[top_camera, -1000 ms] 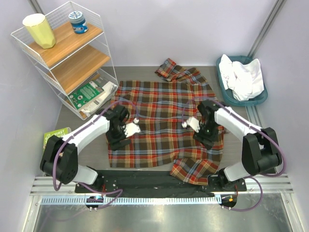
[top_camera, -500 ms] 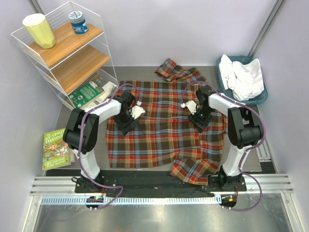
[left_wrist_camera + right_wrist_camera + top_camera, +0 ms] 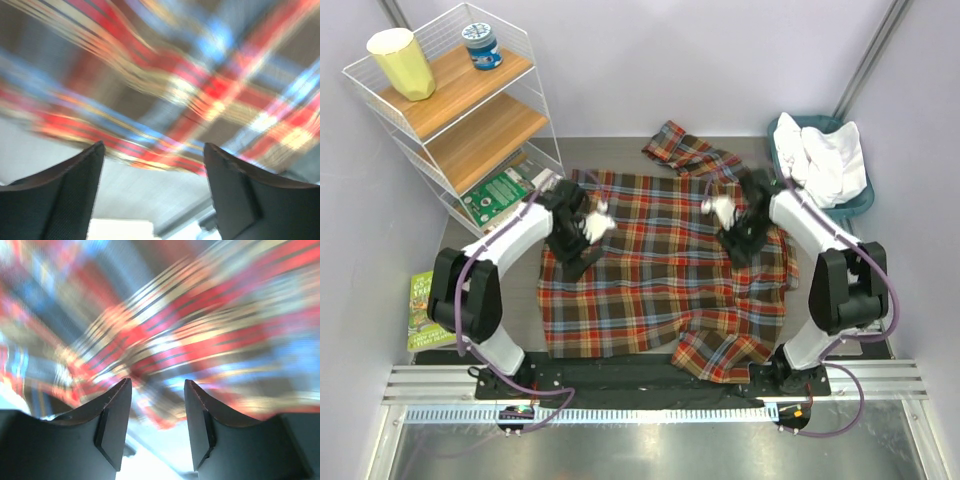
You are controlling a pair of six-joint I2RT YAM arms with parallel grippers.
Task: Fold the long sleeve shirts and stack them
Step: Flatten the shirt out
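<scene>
Two pincers hang low over the middle part of the plaid flannel shirt (image 3: 660, 280), one toward each far corner.

1. Left gripper (image 3: 594, 226): jaws wide apart. The left wrist view shows blurred plaid past both fingers (image 3: 70, 190) and nothing between them.
2. Right gripper (image 3: 722, 211): jaws apart, with a narrower gap. The right wrist view shows blurred plaid beyond the fingers (image 3: 112, 415). No cloth appears clamped.
3. Plaid shirt position: spread flat, directly beneath both pincers. About half of the body extends from them back toward the arm bases. Its far edge lies well beyond each pincer and runs crosswise from one to the other.
4. Sleeves: one sleeve (image 3: 680, 148) lies beyond the far edge, nearer the right gripper. A second plaid flap (image 3: 720, 352) lies behind the right gripper, beside its base.
5. White shirt (image 3: 830, 160): bunched in the teal basket (image 3: 798, 196), out to the right of the right gripper and well apart from the left gripper.

Assessment: the coming move turns on that crosswise far edge. Each arm is nearest its own corner, so a paired grasp there appears likely. The loose far sleeve is better reached by the right arm.
</scene>
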